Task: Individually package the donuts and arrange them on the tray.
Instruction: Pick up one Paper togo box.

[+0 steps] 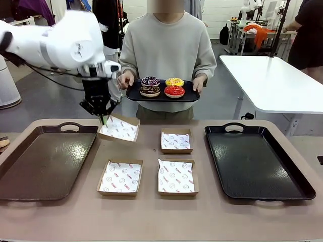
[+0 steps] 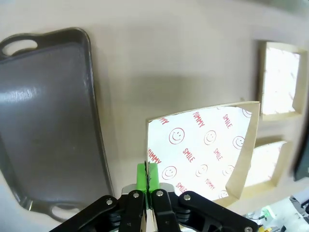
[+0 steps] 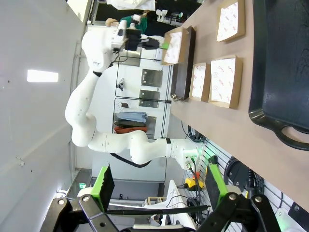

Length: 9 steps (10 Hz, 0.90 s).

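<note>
Across the table, a person holds a small black tray (image 1: 132, 94) with the donuts on it: a purple-pink sprinkled one (image 1: 150, 80), a yellow one (image 1: 174, 81), a chocolate sprinkled one (image 1: 150, 91) and a glossy red one (image 1: 174, 91). My left gripper (image 1: 103, 119) (image 2: 147, 178) is shut on the edge of a paper-lined cardboard box (image 1: 120, 128) (image 2: 203, 150), which hangs tilted, raised off the table. My right gripper (image 3: 159, 183) is open with nothing between its fingers, away from the table's edge.
A brown tray (image 1: 45, 161) (image 2: 48, 121) lies at the left and a large black tray (image 1: 257, 161) (image 3: 285, 63) at the right. Between them sit three more lined boxes (image 1: 176, 141) (image 1: 120, 177) (image 1: 176, 177).
</note>
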Motion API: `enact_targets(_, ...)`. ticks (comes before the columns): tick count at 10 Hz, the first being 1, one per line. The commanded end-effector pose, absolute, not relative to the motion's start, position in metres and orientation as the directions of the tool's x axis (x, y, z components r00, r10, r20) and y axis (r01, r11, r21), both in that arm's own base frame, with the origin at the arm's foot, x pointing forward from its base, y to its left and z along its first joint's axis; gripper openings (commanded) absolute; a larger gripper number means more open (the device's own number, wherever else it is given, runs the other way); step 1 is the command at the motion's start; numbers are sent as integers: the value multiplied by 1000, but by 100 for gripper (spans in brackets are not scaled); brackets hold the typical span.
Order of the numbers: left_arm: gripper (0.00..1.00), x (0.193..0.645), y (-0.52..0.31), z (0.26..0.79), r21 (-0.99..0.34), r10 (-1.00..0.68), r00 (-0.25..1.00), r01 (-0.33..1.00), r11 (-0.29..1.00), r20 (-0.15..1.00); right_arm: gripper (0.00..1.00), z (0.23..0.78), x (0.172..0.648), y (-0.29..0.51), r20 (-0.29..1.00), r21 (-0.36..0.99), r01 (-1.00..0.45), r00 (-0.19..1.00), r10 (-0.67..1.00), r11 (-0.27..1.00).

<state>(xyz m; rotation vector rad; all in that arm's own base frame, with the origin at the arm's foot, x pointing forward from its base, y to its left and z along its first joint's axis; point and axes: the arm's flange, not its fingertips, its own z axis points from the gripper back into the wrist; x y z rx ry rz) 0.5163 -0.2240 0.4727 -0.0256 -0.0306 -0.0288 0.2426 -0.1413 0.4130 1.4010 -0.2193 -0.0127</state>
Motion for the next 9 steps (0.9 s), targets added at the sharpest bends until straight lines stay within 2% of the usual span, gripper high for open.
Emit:
enact_targets(1, 0, 501, -224, 491, -50, -11, 997, 14, 999, 70, 100, 413, 242, -142, 153, 978, -130, 978, -139, 163)
enact_targets(3, 0, 498, -224, 511, -66, 12, 996, -6, 998, 90, 100, 413, 242, -142, 153, 978, -130, 978, -139, 163)
enact_targets(5, 0, 508, -217, 504, -71, 42, 997, -37, 997, 70, 100, 413, 242, -142, 153, 978, -130, 978, -139, 163)
enact_targets(6, 0, 499, -223, 519, -57, -12, 996, 18, 998, 93, 100, 413, 242, -142, 153, 978, -130, 978, -139, 163)
enact_targets(9, 0, 499, -223, 519, -57, -12, 996, 18, 998, 93, 100, 413, 242, -142, 153, 978, -130, 978, -139, 163)
